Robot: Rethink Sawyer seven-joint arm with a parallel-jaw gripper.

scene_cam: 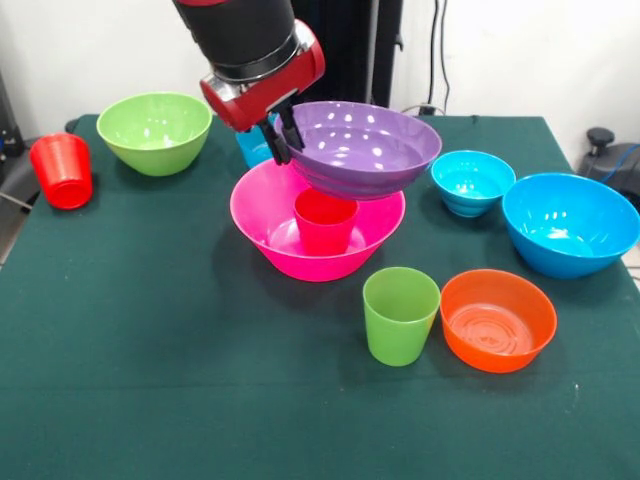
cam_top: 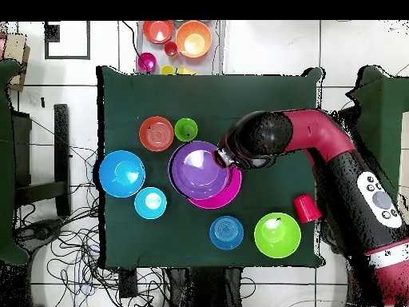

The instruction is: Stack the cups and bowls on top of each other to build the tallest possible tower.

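My gripper (scene_cam: 284,145) is shut on the left rim of the purple bowl (scene_cam: 365,148) and holds it tilted just above the hot pink bowl (scene_cam: 290,255). A crimson-pink cup (scene_cam: 325,222) stands upright inside the pink bowl. In the overhead view the gripper (cam_top: 224,157) and purple bowl (cam_top: 198,170) cover most of the pink bowl (cam_top: 230,194). The lime green cup (scene_cam: 400,315) and orange bowl (scene_cam: 497,320) stand in front. The large blue bowl (scene_cam: 570,222) and a small cyan bowl (scene_cam: 472,182) are at the right. The lime green bowl (scene_cam: 155,130) and red-orange cup (scene_cam: 62,170) are at the left.
A second small cyan bowl (cam_top: 227,232) sits behind the pink bowl, mostly hidden by the arm in the front view. The red-orange cup sits at the table's left edge in the front view. Spare bowls (cam_top: 194,38) lie on a surface beyond the table in the overhead view.
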